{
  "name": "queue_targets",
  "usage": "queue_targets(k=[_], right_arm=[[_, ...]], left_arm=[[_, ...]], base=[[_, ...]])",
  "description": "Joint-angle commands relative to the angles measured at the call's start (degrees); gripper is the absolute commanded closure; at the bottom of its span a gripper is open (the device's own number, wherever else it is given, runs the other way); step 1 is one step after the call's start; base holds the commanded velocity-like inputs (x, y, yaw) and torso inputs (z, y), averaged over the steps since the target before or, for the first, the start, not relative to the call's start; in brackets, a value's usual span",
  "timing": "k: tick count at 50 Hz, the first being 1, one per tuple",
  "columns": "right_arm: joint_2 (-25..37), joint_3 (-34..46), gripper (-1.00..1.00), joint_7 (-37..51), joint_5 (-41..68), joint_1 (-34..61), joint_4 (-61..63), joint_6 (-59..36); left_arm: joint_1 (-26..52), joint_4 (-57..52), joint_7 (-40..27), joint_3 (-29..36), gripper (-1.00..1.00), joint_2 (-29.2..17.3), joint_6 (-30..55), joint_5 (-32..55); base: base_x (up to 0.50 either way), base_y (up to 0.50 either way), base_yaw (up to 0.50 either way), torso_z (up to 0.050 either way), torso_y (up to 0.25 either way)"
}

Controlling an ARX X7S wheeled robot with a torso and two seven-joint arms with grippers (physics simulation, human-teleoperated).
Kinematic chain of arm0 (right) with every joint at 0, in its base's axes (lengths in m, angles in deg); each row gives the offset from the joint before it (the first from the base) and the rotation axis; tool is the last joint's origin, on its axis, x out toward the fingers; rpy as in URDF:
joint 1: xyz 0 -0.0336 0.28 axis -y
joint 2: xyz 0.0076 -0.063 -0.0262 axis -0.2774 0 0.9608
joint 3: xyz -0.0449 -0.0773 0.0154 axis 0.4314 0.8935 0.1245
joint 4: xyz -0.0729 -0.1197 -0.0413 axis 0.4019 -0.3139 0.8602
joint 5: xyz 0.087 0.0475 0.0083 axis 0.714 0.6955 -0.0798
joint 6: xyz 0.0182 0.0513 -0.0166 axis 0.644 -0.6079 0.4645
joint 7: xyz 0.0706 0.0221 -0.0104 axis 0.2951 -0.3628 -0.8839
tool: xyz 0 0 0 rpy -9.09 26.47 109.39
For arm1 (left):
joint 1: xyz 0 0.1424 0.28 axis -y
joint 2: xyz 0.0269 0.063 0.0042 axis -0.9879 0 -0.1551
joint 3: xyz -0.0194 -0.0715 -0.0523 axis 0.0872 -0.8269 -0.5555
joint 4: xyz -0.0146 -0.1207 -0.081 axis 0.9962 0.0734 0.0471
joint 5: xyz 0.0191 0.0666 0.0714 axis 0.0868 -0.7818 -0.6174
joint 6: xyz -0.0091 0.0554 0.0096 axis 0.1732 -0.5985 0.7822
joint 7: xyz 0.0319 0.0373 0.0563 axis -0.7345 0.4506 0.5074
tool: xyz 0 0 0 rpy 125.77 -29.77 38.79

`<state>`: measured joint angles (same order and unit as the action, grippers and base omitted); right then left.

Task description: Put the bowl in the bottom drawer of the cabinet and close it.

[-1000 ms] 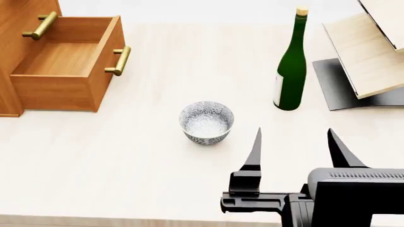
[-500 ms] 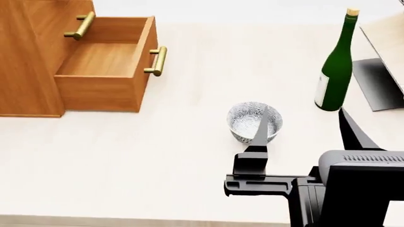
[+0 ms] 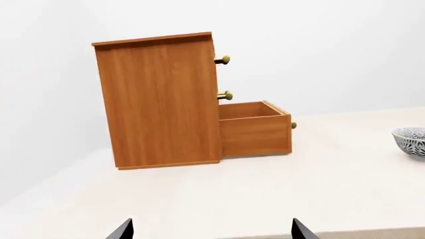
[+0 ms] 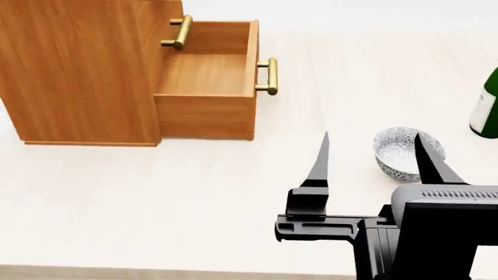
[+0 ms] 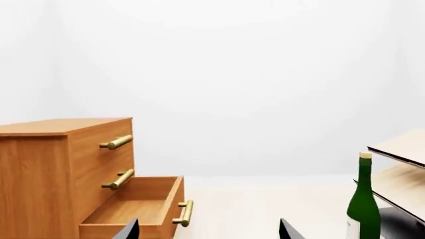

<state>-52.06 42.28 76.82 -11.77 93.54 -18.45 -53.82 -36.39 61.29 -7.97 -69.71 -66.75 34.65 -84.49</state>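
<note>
The cabinet (image 4: 78, 70) stands at the left of the table with its bottom drawer (image 4: 206, 76) pulled out and empty. The patterned bowl (image 4: 397, 153) sits upright on the table to the right of the drawer, partly behind one finger of my right gripper (image 4: 372, 140), which is open and holds nothing. In the right wrist view the open drawer (image 5: 139, 206) lies ahead past that gripper (image 5: 209, 230). My left gripper (image 3: 211, 229) is open and empty, facing the cabinet's side (image 3: 159, 99), the drawer (image 3: 256, 129) and the bowl (image 3: 411, 141). The left gripper is outside the head view.
A green wine bottle (image 4: 488, 111) stands at the right edge, right of the bowl; the right wrist view also shows the bottle (image 5: 363, 199) and the pale slanted rack (image 5: 398, 169) beyond it. The two upper drawers are shut, with brass handles (image 4: 177, 32).
The head view has swung left: cabinet, drawer and bowl have slid rightward in the picture. The bowl went from left of the right gripper's fingers to behind its right finger. The gripper stays open.
</note>
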Motion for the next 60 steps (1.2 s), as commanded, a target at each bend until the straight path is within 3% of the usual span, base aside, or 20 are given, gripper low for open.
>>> queue_targets(k=[1,31,43,60], right_arm=[[0.15,0.16,-1.00,0.40,0.46,-0.12,-0.21,0.32],[0.68,2.00,-1.00,0.92,-0.13,-2.23,-2.60,4.53],[0.00,0.27,-1.00,1.19,2.56,-1.89,-3.21,2.89],[0.82,1.30,-1.00,0.84,2.47,-2.65,-4.25,4.99]], left_arm=[[0.27,0.33,-0.56,0.43,-1.00,-0.42,-0.11,0.03],[0.48,0.23,-1.83,1.48,-1.00,-1.52,-0.12,0.08],[0.63,0.05,-2.27,1.82,-1.00,-1.90,0.13,0.19],[0.80,0.13,-3.00,2.30,-1.00,-2.58,0.05,0.50]], base=[[0.00,0.50,0.00,0.000,0.000],[0.00,0.45,0.00,0.000,0.000],[0.01,0.00,0.00,0.000,0.000],[0.50,-0.12,0.00,0.000,0.000]])
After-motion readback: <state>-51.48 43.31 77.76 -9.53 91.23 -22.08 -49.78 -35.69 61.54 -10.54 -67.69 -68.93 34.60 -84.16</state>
